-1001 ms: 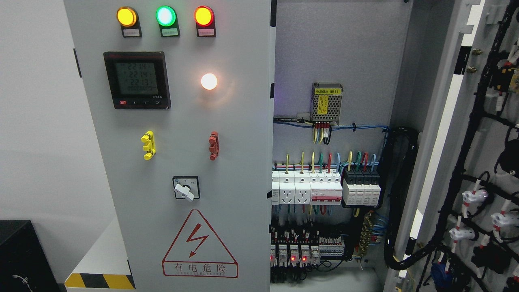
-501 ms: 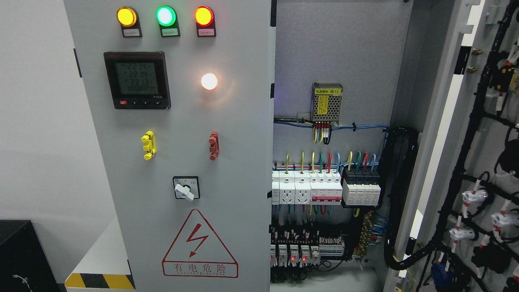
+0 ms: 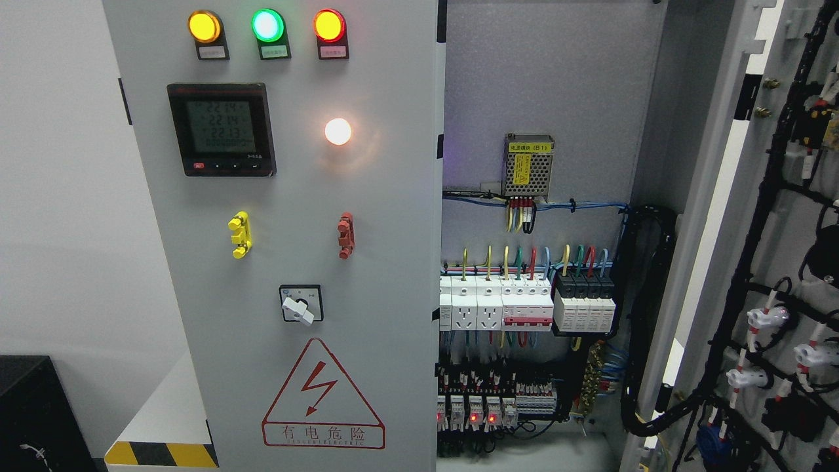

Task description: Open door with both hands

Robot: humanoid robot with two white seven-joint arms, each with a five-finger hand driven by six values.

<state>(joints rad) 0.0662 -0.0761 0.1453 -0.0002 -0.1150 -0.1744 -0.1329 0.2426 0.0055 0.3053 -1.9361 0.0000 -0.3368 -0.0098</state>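
The grey metal right-hand door point(image 3: 773, 249) you see swung open, seemingly fully; the grey left panel door point(image 3: 288, 262) stands closed; no robot hand shows, so its state is unknowable.

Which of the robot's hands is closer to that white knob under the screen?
Neither can be judged: no hand or arm shows in the head view. The white knob sits untouched on the closed left door.

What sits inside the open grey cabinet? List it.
Inside the grey metal cabinet: a perforated metal power supply, white circuit breakers and black cable bundles. The closed left grey door hides the rest.
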